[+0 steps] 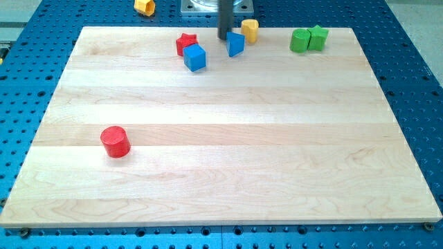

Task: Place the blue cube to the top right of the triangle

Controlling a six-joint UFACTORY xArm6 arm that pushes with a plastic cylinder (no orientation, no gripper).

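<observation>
Red cylinder (115, 142) nearest; tool tip (224, 37) touching blue triangle (236, 44).

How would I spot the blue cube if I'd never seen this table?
Look along the wooden board's top edge, left of the dark rod and my tip. The blue cube sits there, touching the red star just above-left of it. Unlike the blue triangle to its right, it is square-faced.

I'm looking at a lab bench: a wooden board (221, 138) lies on a blue perforated breadboard table (415, 69), with a metal arm base (197, 7) at the view's top.
</observation>
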